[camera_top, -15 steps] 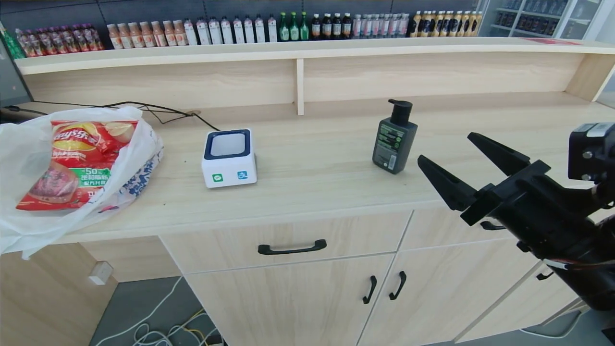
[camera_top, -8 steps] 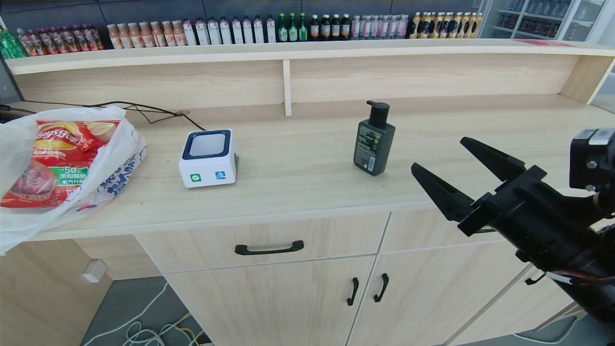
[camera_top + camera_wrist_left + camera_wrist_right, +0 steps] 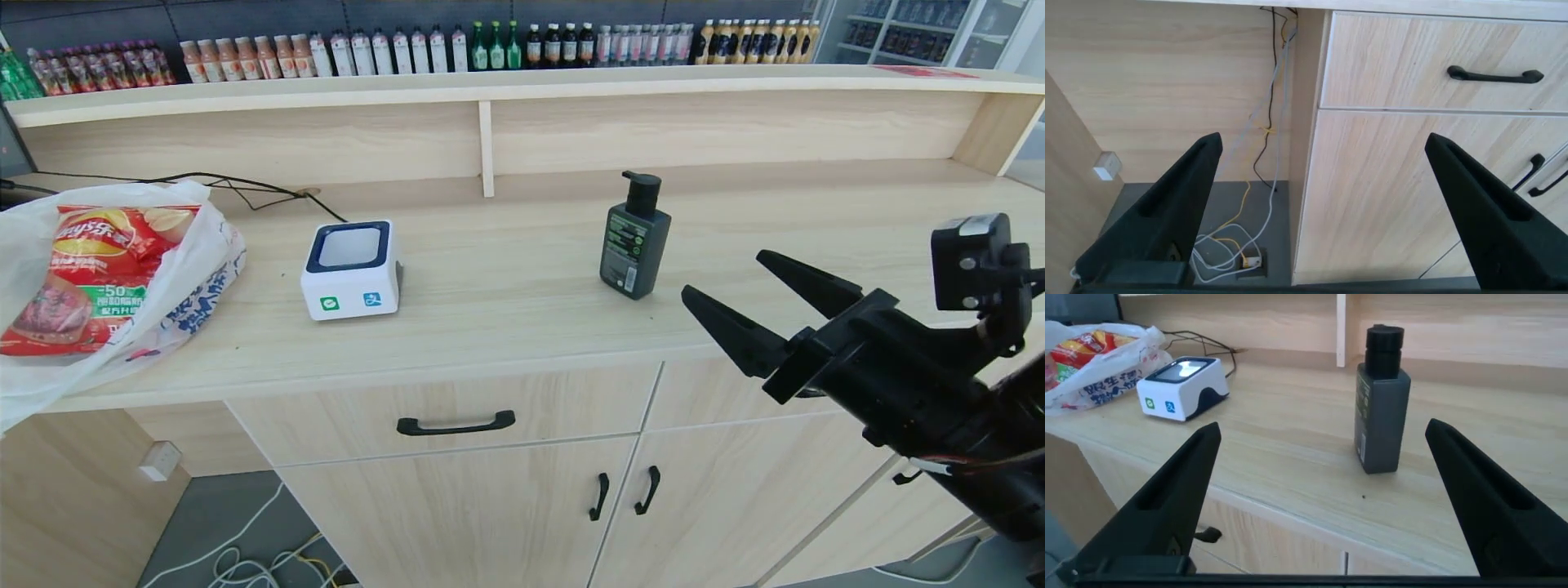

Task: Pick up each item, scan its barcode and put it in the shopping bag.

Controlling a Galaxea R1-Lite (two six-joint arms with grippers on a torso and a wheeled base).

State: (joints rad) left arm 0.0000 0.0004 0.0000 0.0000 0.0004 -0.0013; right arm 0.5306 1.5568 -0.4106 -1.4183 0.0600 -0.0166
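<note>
The right arm [image 3: 939,392] is black and chunky, its gripper [image 3: 723,273] has two long pointy fingers [image 3: 735,331], a black box [image 3: 971,257] with silver screws and a pale sticker sits on top, and red and white wires [image 3: 939,467] peek out.

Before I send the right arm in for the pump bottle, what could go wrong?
1. The pump bottle is tall, narrow and upright; the open right tool could tip it by brushing it on the way in.
2. The shopping bag droops over the front edge of the counter with chips inside, so a bottle dropped in might drag it off.
</note>
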